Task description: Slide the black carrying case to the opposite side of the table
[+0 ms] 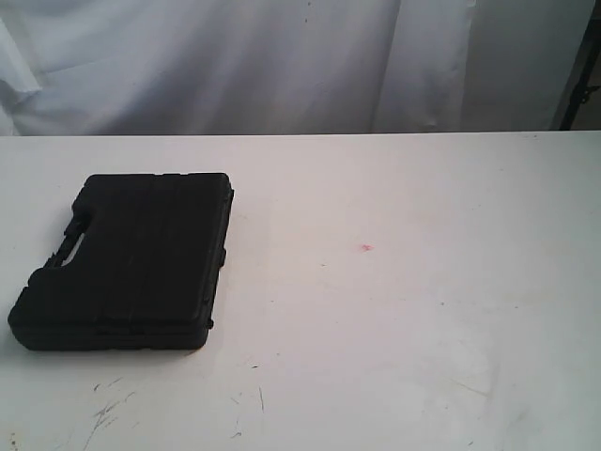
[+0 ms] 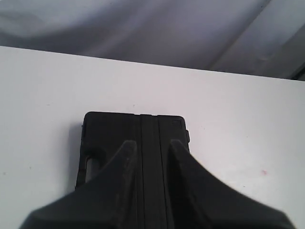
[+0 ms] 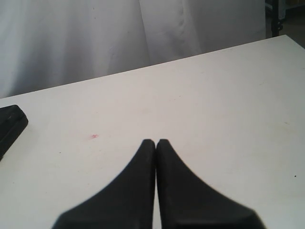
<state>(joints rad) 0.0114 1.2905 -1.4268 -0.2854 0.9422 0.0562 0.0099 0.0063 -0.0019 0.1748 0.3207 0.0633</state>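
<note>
Case [image 1: 131,258], black and ribbed, lies flat by the left edge of the counter [image 1: 394,310], handle [image 1: 69,246] toward that edge. We see left fingers [image 2: 125,160] slightly parted, gripping nothing; right fingers [image 3: 145,162] pressed together, empty.

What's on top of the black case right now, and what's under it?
Nothing rests on the black case; it lies flat on the white table. The patch of tabletop beneath it is covered, so it cannot be seen.

Black carrying case [image 1: 131,263] closed, flat on white scuffed table [image 1: 423,329].
</note>
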